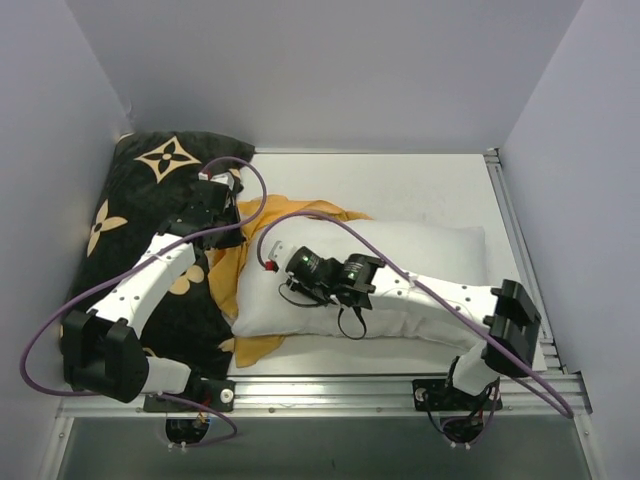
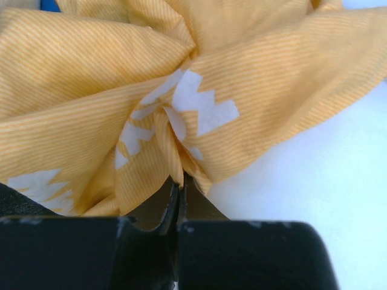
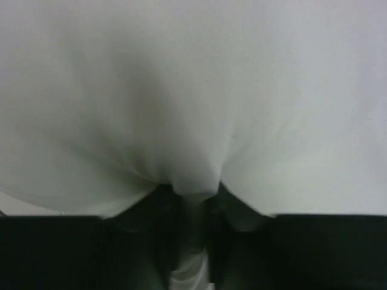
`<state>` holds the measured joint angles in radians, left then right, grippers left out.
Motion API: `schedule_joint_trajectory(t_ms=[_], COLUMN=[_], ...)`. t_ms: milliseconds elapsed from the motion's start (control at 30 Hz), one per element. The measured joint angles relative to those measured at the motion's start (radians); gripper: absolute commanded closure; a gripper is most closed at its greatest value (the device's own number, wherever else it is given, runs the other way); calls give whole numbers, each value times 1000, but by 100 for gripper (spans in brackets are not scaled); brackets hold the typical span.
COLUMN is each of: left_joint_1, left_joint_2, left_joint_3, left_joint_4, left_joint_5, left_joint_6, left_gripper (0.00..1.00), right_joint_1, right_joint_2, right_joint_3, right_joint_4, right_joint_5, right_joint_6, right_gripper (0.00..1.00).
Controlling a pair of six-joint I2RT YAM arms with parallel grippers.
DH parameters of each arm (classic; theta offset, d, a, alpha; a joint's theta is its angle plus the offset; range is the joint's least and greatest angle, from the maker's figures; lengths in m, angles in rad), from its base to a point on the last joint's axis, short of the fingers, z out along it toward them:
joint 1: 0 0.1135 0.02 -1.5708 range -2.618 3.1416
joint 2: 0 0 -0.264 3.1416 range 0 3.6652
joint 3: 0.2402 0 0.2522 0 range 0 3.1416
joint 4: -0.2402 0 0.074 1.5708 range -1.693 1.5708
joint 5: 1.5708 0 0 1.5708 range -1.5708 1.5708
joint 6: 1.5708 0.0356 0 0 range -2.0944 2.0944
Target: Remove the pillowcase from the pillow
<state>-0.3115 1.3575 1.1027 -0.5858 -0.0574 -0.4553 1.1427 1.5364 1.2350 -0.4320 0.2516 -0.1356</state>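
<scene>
Here's the white table (image 1: 400,175), walled in on three sides. The big black cushion (image 1: 130,200) with beige flowers fills its left side. Right beside it lies the pillow (image 1: 420,260), plain white, stretched across the middle and bare along nearly all its length. At the pillow's left end sits the pillowcase (image 1: 228,265), crumpled between the pillow and the black cushion, orange-yellow side up. Whether the pillow's tip is inside it, I cannot tell.

Now the left gripper (image 1: 225,228): in its wrist view the fingers are pressed tight together, nipping a gathered fold of the orange-yellow cloth with white lettering, and creases fan out from the pinch. A sliver of blue shows at the top edge.

Over to the right gripper (image 1: 290,265), down on the pillow's left part. Its fingers stand partly apart with a tuck of white pillow fabric squeezed between them.
</scene>
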Motion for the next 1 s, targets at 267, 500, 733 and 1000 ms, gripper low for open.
schedule_joint_trajectory(t_ms=[267,500,733,1000], left_joint_1=[0,0,0,-22], left_joint_2=[-10,-13,40,158], left_joint_3=[3,37,52,37], left_joint_4=[17,29,84,188], left_joint_5=[14,19,19,31], left_joint_6=[-4,-9,-40,-100], left_gripper=[100,100,100,100], right_joint_1=[-154,-423,-547,-690], right_joint_2=[131,-64,-238,-275], right_joint_3=[206,315,410,453], right_joint_4=[-97,-177,-318,-338], right_joint_5=[-23,-138,-174,-251], right_joint_6=[121,291,360,469], right_gripper=[100,100,100,100])
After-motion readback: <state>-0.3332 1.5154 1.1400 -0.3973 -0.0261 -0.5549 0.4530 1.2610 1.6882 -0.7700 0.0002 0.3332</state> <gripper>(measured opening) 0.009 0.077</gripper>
